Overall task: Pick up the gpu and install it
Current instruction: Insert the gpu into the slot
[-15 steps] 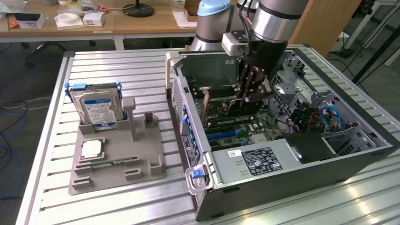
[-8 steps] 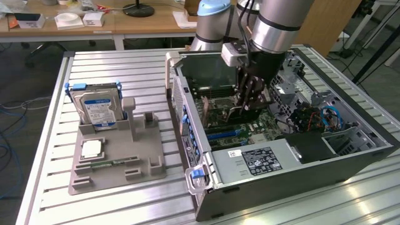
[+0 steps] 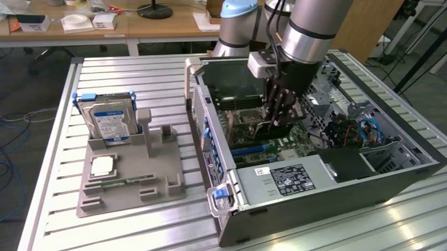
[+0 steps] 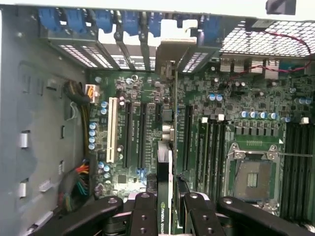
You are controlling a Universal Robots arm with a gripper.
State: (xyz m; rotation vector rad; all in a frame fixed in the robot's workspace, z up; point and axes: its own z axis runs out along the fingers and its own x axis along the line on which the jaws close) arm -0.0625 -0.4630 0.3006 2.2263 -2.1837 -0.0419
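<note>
Exterior view's left: a grey holder lies on the slatted metal table. A silver hard drive with a blue label stands upright in the holder's rear slot. A square chip lies flat in a recess nearer the front, and a narrow green memory stick lies just in front of it.

From the middle to the exterior view's right sits the open computer case. It holds the motherboard and, at its lower middle, a labelled grey power supply. Blue cables lie toward its right. The gripper reaches down into the case over the board.

Wrist view: the black fingers are pressed against both faces of the gpu, clamping it edge-on. The card runs across the board between the long expansion slots and the processor socket. Its metal end points toward the case's rear openings. Whether it is seated in a slot, I cannot tell.
</note>
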